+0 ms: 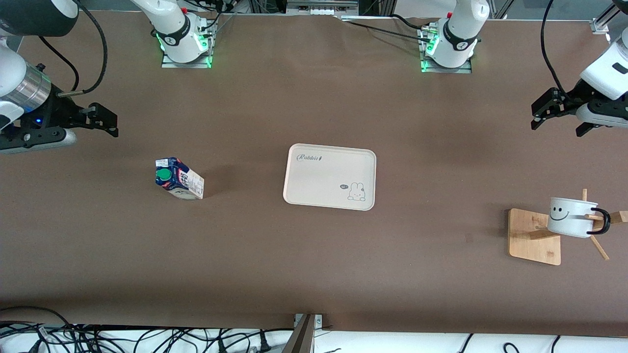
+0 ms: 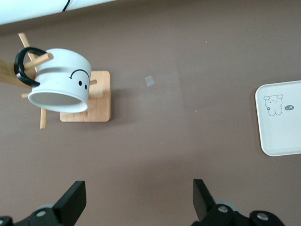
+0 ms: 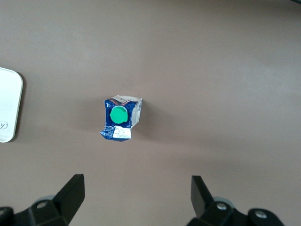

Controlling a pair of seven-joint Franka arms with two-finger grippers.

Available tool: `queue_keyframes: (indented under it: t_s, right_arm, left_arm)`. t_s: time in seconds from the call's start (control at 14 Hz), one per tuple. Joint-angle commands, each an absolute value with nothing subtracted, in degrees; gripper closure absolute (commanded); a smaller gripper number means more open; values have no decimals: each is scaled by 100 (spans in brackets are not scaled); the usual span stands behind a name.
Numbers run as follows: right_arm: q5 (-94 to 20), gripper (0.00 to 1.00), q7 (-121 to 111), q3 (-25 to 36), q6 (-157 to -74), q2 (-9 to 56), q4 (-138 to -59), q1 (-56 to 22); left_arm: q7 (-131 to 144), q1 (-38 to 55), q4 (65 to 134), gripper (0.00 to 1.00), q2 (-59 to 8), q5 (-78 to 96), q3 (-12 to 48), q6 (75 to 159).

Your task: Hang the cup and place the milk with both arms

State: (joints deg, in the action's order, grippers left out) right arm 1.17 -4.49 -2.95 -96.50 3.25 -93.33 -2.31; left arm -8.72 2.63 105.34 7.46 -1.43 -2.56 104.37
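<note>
The cup (image 1: 569, 216) (image 2: 61, 84), white with a black smiley face, hangs tilted by its black loop handle on a peg of the wooden rack (image 1: 532, 235) (image 2: 96, 101) at the left arm's end of the table. The milk (image 1: 177, 178) (image 3: 120, 117), blue-topped with a green cap, stands upright on the table toward the right arm's end. My left gripper (image 1: 558, 126) (image 2: 138, 197) hangs open and empty over bare table, apart from the rack. My right gripper (image 1: 105, 122) (image 3: 136, 195) is open and empty too, over bare table beside the milk.
A cream tray (image 1: 328, 176) (image 2: 282, 117) (image 3: 7, 106) with a rabbit drawing lies in the middle of the table, with nothing on it. Both arm bases stand along the edge farthest from the front camera. Cables (image 1: 98, 338) run along the nearest edge.
</note>
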Motion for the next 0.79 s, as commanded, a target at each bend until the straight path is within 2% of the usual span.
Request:
queue_keyframes:
  t_s: [0.0, 0.71]
  right_arm:
    - [202, 0, -404, -343, -9624, 352, -9237, -176]
    - [202, 0, -404, -343, -9624, 352, -9237, -176]
  left_arm:
    - [-396, 360, 9897, 0, 335, -255, -299, 9959]
    - [-527, 369, 9721, 0, 167, -281, -229, 9949]
